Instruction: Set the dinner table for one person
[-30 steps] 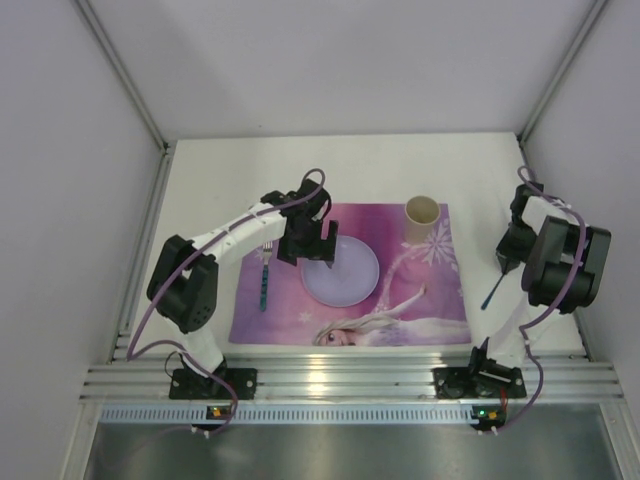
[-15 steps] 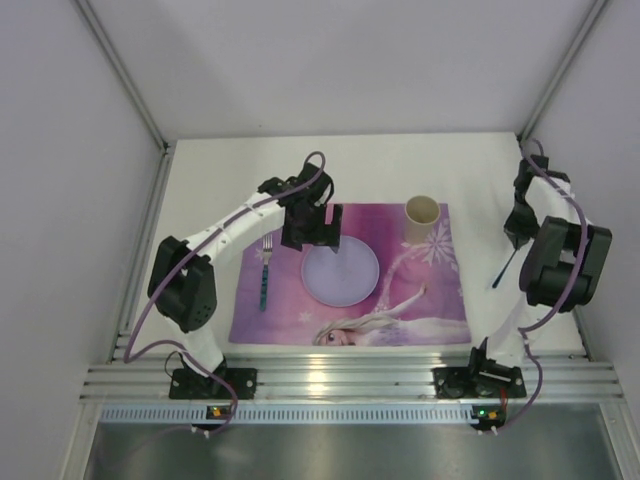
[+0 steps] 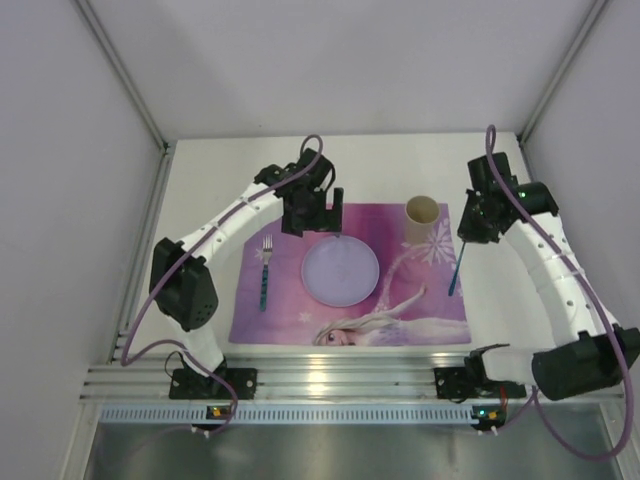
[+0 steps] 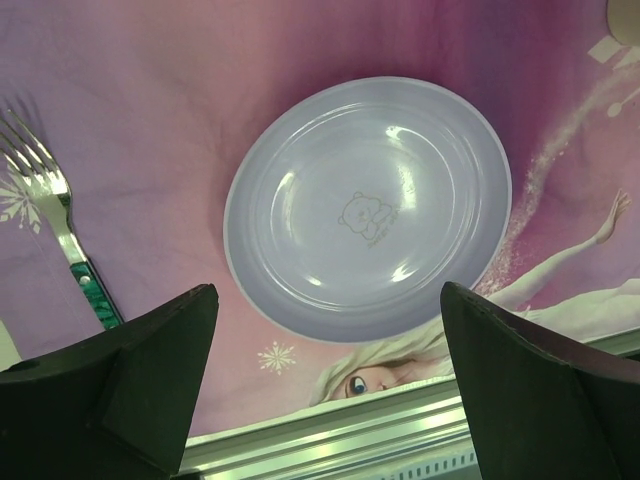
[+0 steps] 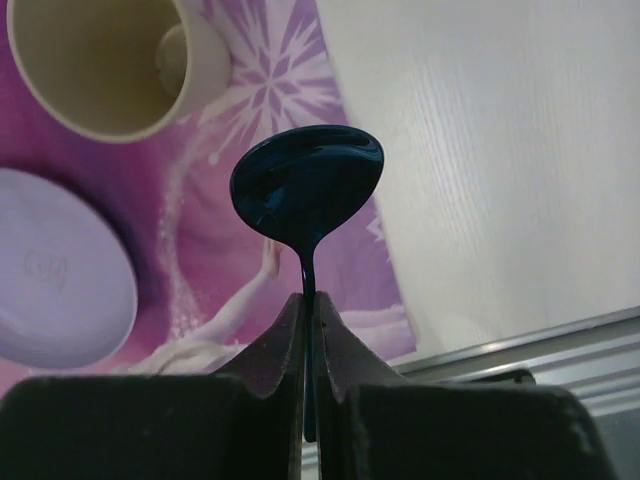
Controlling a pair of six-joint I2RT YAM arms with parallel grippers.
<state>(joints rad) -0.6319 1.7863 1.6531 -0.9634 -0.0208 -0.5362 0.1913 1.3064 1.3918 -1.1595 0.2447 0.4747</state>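
On the white dinner table (image 3: pixel 215 165) lies a purple-pink princess placemat (image 3: pixel 400 305). A lilac plate (image 3: pixel 341 270) (image 4: pixel 368 207) sits in its middle, a fork (image 3: pixel 264 272) (image 4: pixel 60 225) with a green handle at its left, a cream cup (image 3: pixel 422 213) (image 5: pixel 100 60) at its top right. My left gripper (image 3: pixel 322 218) (image 4: pixel 330 400) hangs open and empty above the plate's far edge. My right gripper (image 3: pixel 472 222) (image 5: pixel 311 300) is shut on a dark blue spoon (image 3: pixel 457 266) (image 5: pixel 306 182), held over the placemat's right edge, beside the cup.
An aluminium rail (image 3: pixel 350 380) runs along the table's near edge, also seen in the left wrist view (image 4: pixel 330 445). White walls close in the back and both sides. Bare tabletop (image 5: pixel 500 150) lies right of the placemat.
My right arm has swung left from the table's right side, carrying the spoon to the placemat's right edge. My left gripper has drawn back and up from the plate.
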